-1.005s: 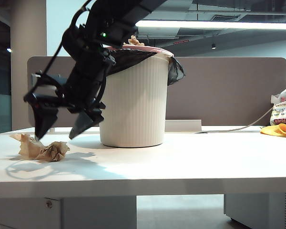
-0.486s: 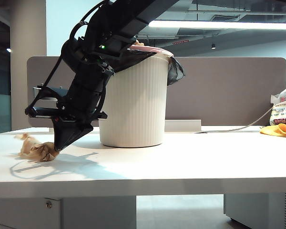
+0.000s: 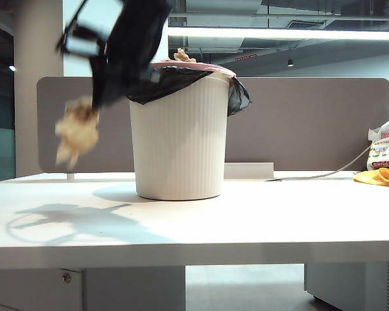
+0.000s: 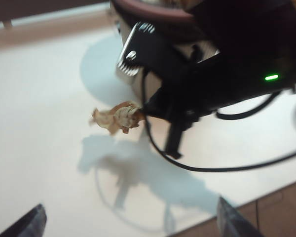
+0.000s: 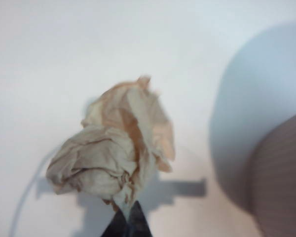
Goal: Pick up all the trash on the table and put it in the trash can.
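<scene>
Note the right gripper (image 5: pixel 127 219), fingers pressed together, pinching the paper wad (image 5: pixel 116 155) clear above the table (image 5: pixel 34 54); the left gripper (image 4: pixel 128 224) stands spread.

Office room, dim, open dark ceiling with ducts. Long fluorescent light strip (image 3: pixel 285 32) runs across top, lit bright. Small spot lamp (image 3: pixel 290 63) further back on the ceiling. Grey-brown divider panel (image 3: pixel 311 123) stands along the far side of the desk, rounded corners. Pale wall behind it, light blue-white. Thick pillar (image 3: pixel 35 84) at left, dark window area beside it with one small light reflection. Grey cable (image 3: pixel 330 172) trails in front of the divider toward the right. Yellow-orange cloth (image 3: pixel 379 176) and printed white plastic bag (image 3: pixel 384 149) at far right edge. Grey floor visible under the desk, cabinet front (image 3: pixel 84 288) below left.
</scene>
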`<act>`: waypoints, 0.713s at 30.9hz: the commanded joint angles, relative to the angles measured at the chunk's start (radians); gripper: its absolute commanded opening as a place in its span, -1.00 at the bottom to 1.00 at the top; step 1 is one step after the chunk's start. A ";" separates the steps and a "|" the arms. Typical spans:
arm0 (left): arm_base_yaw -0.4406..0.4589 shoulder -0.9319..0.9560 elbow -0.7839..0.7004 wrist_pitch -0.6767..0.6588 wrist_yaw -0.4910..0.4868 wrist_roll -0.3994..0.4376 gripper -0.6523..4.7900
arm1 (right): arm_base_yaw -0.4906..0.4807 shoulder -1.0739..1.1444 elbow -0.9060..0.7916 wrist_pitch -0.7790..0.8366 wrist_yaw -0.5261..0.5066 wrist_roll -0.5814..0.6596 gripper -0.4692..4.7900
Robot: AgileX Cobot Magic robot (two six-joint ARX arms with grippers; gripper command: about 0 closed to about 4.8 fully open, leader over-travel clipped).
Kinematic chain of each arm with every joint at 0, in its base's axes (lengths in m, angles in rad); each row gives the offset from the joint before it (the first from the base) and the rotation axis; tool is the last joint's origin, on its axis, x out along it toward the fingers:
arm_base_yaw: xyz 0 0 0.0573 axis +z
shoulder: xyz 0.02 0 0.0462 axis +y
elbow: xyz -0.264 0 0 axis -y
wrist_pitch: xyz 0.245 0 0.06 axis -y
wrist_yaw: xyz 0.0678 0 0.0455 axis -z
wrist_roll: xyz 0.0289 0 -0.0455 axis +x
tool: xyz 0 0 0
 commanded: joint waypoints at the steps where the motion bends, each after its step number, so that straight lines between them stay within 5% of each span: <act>1: -0.001 -0.003 0.005 0.072 0.005 -0.003 1.00 | -0.013 -0.104 0.009 0.019 -0.003 -0.031 -0.84; 9: -0.001 0.021 0.004 0.290 0.109 -0.009 1.00 | -0.076 -0.296 0.009 0.101 0.109 -0.037 -0.84; 17: -0.001 0.140 0.005 0.561 0.187 -0.034 1.00 | -0.222 -0.307 0.007 0.179 0.105 -0.019 -0.84; 22: -0.001 0.214 0.008 0.584 0.198 -0.073 1.00 | -0.297 -0.258 0.007 0.301 0.101 -0.004 -0.84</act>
